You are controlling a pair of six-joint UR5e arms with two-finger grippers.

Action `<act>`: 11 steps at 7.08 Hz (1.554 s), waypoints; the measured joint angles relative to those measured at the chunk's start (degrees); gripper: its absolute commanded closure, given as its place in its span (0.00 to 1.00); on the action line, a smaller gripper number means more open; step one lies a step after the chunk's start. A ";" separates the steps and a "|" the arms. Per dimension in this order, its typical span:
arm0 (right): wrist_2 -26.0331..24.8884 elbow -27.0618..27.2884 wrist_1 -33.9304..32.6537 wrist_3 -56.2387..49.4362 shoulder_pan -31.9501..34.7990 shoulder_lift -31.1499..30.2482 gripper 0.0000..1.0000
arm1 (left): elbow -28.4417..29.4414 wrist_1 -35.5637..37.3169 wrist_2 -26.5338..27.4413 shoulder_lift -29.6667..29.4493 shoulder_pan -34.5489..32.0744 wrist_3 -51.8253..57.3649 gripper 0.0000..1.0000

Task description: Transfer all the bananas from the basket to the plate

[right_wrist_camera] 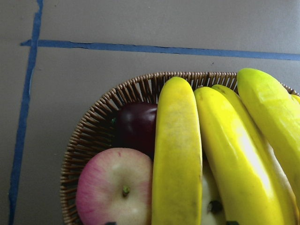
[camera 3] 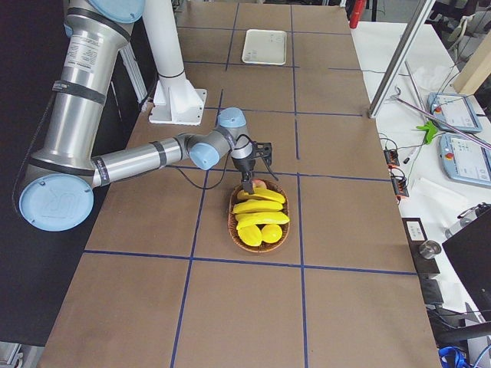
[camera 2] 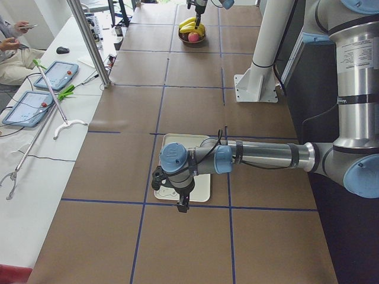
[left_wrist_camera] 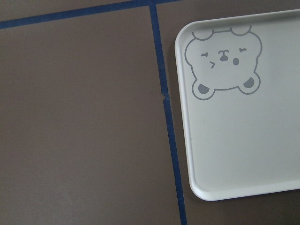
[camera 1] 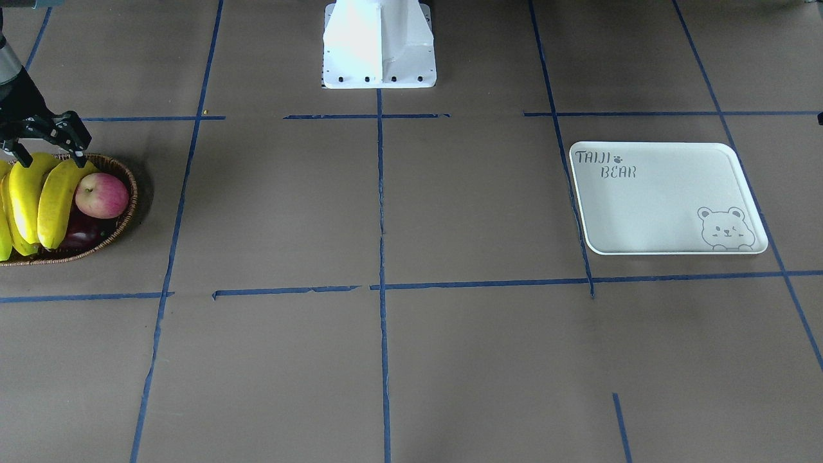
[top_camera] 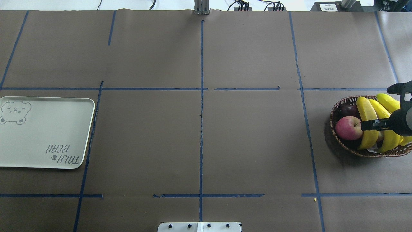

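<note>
Several yellow bananas (camera 1: pixel 54 196) lie side by side in the brown wicker basket (camera 1: pixel 130 186) at the table's right end, seen close in the right wrist view (right_wrist_camera: pixel 176 154). My right gripper (camera 1: pixel 50 153) is open just above the bananas' ends, one finger on each side, holding nothing. The off-white bear plate (camera 1: pixel 662 206) lies bare at the table's left end (top_camera: pixel 48 129). My left gripper (camera 2: pixel 177 198) hovers over the plate's edge (left_wrist_camera: pixel 243 150). It shows only in the exterior left view, and it is open.
A red-pink apple (camera 1: pixel 101 195) and a dark purple fruit (camera 1: pixel 83 231) share the basket beside the bananas. The robot's white base (camera 1: pixel 379 45) stands at the table's middle back. Brown paper with blue tape lines covers the table between basket and plate.
</note>
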 measured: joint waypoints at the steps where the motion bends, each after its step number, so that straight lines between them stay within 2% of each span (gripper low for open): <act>1: -0.28 -0.59 0.05 0.20 -0.78 0.00 0.22 | 0.05 -0.01 0.00 0.00 0.01 0.00 0.00; 7: -0.20 -2.26 0.08 0.19 -2.95 0.13 0.31 | 0.05 -0.01 -0.10 0.00 0.01 0.00 0.00; 8: -0.27 -2.43 0.08 0.12 -2.95 0.12 0.34 | 0.05 -0.01 -0.10 0.00 0.02 0.00 0.00; 11: -0.38 -3.13 0.08 0.03 -2.93 0.05 0.79 | 0.05 -0.01 -0.10 0.00 0.01 0.00 0.00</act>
